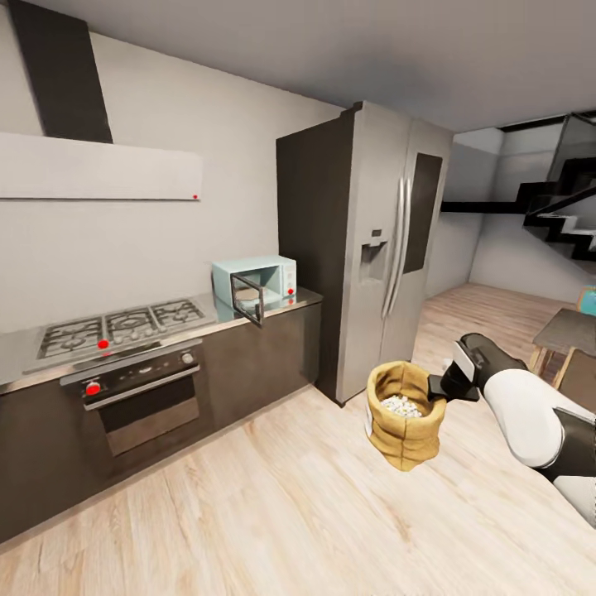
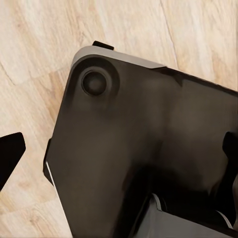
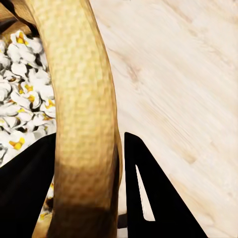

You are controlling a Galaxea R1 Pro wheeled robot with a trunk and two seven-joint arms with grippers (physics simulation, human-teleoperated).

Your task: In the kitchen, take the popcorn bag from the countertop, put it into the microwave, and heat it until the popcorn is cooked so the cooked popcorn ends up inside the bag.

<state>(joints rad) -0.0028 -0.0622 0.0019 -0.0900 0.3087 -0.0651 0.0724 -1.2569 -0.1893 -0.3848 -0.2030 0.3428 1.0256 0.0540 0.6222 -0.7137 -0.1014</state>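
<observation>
Grey walls and a light wood floor [image 1: 273, 505] made up the kitchen, with dark cabinets along the left wall. On the grey counter [image 1: 16, 343] a gas hob [image 1: 124, 324] was set, with a steel oven [image 1: 145, 396] below it and a white hood [image 1: 99, 165] above. At the far end of the counter, just beside the tall steel fridge [image 1: 389, 240], stood the pale-blue microwave [image 1: 277, 277]. Its dark glass door [image 1: 248, 300] hung open toward the room.

Well apart from the counter, above the floor in front of the fridge, the right hand [image 1: 437, 386] held the popcorn bag [image 1: 404, 414] in the air. The bag was upright, and the hand gripped it at the rolled rim on the side nearest the arm. In the right wrist view, one black finger [image 3: 151, 198] lay outside the tan rim [image 3: 82, 124] and the other finger [image 3: 25, 193] lay inside it, so the hand was clamped on the rim. White and yellow puffed popcorn [image 3: 20, 94] filled the inside of the bag.

From the left wrist view I could see a dark rounded part of the robot [image 2: 144, 148] over the wood floor. A black tip [image 2: 9, 153] showed at the edge, but I cannot tell if the left hand was apart or together.
</observation>
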